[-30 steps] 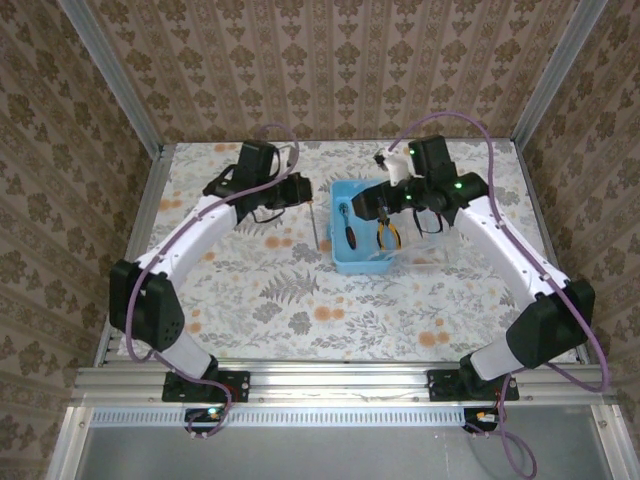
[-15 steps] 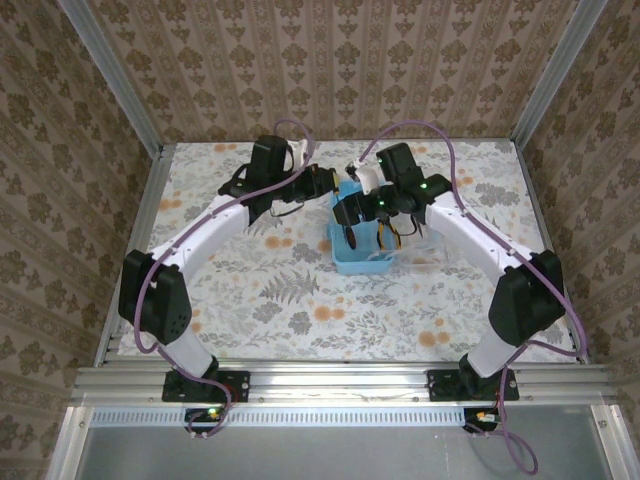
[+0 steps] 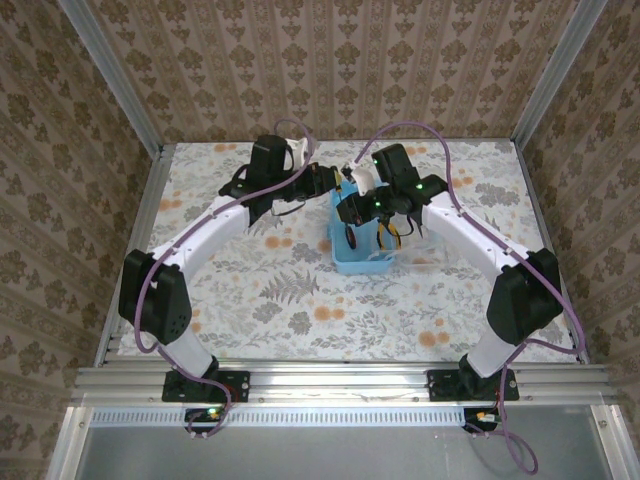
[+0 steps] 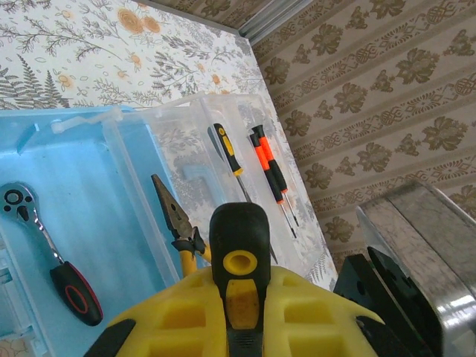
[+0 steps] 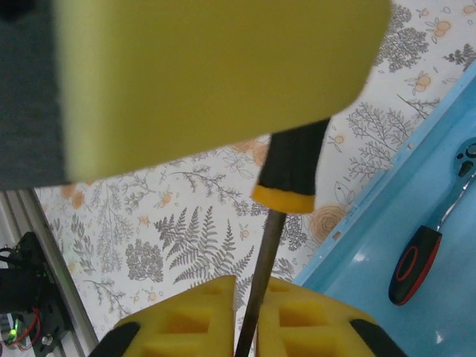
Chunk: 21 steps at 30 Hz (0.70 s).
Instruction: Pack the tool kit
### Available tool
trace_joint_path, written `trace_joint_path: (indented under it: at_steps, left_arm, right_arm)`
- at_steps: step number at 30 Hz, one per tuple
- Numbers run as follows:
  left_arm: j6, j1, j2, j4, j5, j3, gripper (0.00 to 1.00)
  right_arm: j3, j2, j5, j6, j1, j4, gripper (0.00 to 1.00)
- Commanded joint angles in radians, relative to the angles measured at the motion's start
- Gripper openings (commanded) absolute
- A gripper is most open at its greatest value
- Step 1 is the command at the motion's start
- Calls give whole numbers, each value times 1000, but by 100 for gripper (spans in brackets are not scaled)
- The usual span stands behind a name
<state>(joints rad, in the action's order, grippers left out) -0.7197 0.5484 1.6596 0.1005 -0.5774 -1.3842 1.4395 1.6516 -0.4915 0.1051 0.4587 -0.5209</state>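
Observation:
The tool kit's light-blue case [image 3: 345, 262] lies open mid-table, its clear lid [image 4: 223, 119] flat beside it. A ratchet [image 4: 44, 245] and pliers [image 4: 175, 223] lie in the blue half. A black-yellow screwdriver [image 4: 227, 152] and red-black screwdrivers [image 4: 269, 167] lie in the lid. Above the case's far left corner my left gripper [image 4: 239, 297] is shut on the black handle [image 4: 239, 245] of another screwdriver. My right gripper [image 5: 248, 312] meets it there, shut on that screwdriver's metal shaft [image 5: 264, 260]. The two grippers [image 3: 338, 192] sit close together.
The table wears a floral cloth [image 3: 290, 290]. Patterned walls with metal posts [image 3: 110, 75] close in the left, back and right sides. A metal rail [image 3: 340, 380] runs along the near edge by the arm bases.
My left arm carried the screwdriver right, over the case's far left corner. My right arm swung left to meet it and its jaws went from open to shut on the shaft.

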Motion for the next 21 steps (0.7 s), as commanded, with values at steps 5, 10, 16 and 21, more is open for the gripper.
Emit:
trace_joint_path:
  at_steps: [5,10,16,21]
  left_arm:
    - [-7,1,-15,-22,-13,20,5]
    - [55,-2,-23,75,55,8,49]
    - [216,-44,-53,311,270,-5,100]
    - [318,-122,-53,516,512,12,100]
  right_arm:
    - [29,-10,-3,-7,3,12,0]
    - [44,-9,40,1,-3,-40,0]
    - [38,-42,71,8,-88,-82,0]
    - [60,-47,233,-17,-175,-197,0]
